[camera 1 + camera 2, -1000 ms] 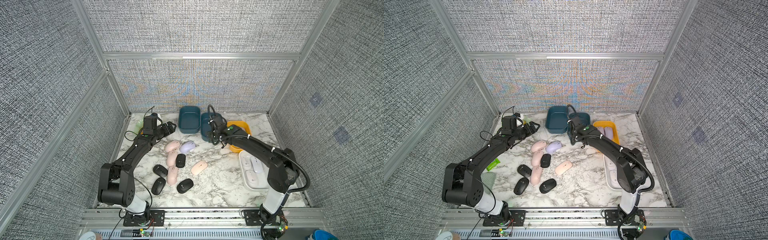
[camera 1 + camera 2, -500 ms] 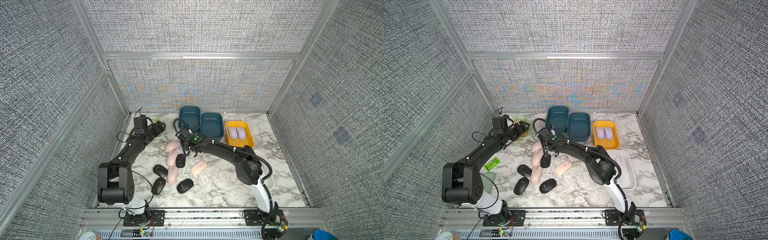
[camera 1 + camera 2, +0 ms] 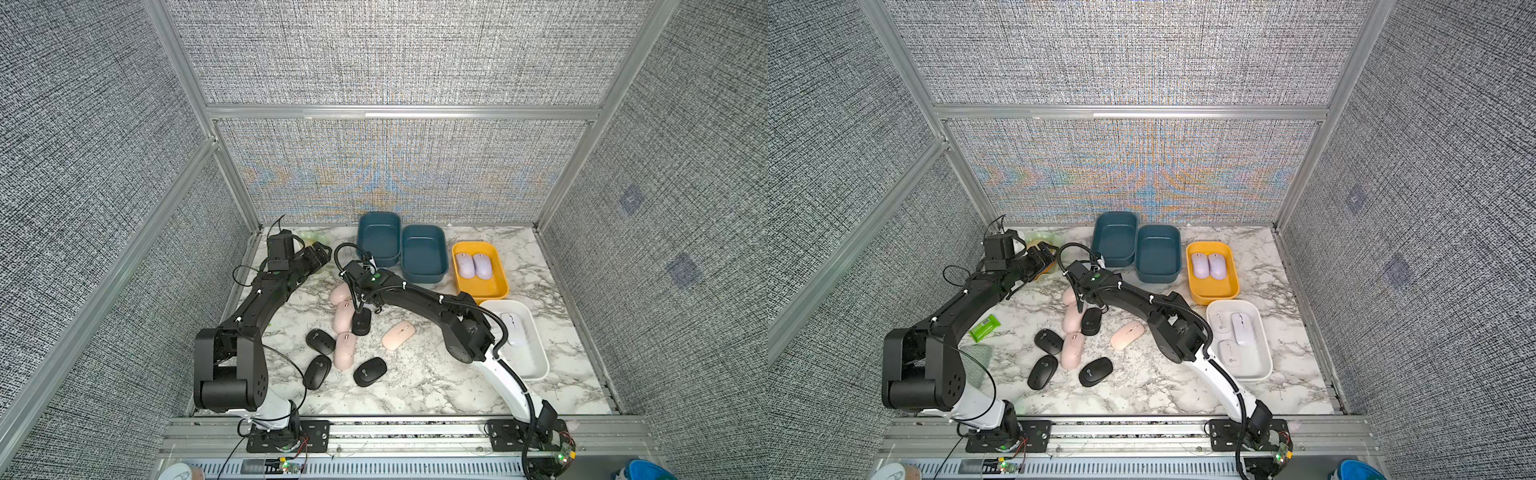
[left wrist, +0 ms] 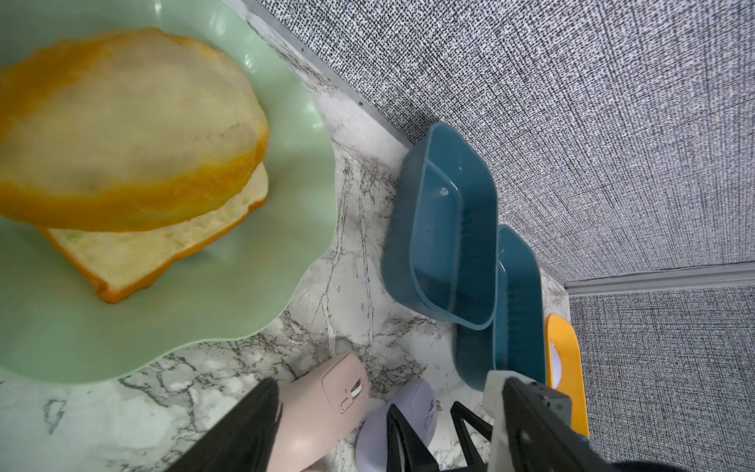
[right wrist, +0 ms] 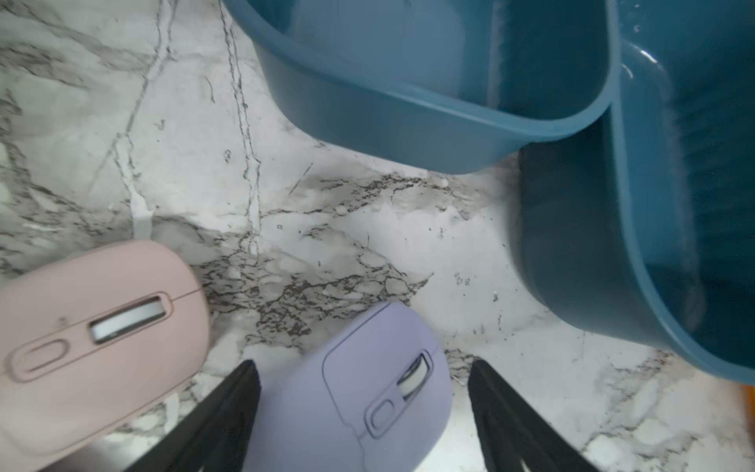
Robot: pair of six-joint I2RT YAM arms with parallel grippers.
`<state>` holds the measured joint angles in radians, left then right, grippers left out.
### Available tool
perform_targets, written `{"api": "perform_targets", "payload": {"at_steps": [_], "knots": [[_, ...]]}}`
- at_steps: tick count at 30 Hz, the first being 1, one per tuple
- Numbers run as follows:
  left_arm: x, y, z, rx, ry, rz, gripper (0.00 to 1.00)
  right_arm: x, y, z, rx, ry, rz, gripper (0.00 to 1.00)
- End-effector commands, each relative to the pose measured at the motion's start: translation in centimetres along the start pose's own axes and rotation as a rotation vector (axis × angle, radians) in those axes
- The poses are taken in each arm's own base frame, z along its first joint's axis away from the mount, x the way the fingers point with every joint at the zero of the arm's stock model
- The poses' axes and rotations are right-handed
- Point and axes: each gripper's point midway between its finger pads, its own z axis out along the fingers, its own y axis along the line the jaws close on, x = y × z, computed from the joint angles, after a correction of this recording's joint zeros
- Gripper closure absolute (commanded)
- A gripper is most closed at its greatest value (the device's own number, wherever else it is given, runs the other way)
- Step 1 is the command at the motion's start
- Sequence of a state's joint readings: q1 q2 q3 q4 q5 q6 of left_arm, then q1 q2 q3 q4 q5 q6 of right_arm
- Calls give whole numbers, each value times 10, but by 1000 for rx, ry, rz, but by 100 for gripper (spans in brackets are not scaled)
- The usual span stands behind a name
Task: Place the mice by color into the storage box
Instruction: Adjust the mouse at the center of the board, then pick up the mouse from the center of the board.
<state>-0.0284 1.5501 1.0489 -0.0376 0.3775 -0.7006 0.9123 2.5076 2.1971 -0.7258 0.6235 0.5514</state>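
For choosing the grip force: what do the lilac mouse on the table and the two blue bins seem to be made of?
Lilac mouse: likely plastic, matte and smooth; even soft shading, moulded seams.
Blue bins: likely plastic, slightly glossy; thin rolled rims, small glints.

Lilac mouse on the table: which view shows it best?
Right wrist: the lilac mouse is close up between the open right tool fingers. Left wrist shows it partly; in both top views the right arm hides it.

Scalloped green plate (image 4: 245,306) holding bread slices (image 4: 122,135), two teal bins (image 4: 441,212) nearby, pink mouse (image 4: 322,408) just beside lilac mouse (image 4: 418,402)
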Motion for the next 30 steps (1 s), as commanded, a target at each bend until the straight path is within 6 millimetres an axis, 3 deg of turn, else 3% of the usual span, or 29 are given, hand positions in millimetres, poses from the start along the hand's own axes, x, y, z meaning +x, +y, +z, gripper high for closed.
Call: {"api": "perform_targets", "payload": {"at_steps": [1, 9, 13, 22, 30], "knots": [[-2, -4, 0, 19, -5, -7, 14, 11, -14, -3, 65, 27, -25, 18], [-1, -10, -3, 46, -11, -3, 14, 33, -41, -27, 55, 31, -47, 18], [6, -14, 3, 65, 14, -5, 14, 46, -35, -32, -87, 65, -60, 18], [34, -37, 16, 113, 104, 35, 15, 68, -21, -15, -266, 180, -56, 24], [40, -48, 15, 129, 113, 68, 15, 65, -11, -2, -277, 199, -41, 32]]}}
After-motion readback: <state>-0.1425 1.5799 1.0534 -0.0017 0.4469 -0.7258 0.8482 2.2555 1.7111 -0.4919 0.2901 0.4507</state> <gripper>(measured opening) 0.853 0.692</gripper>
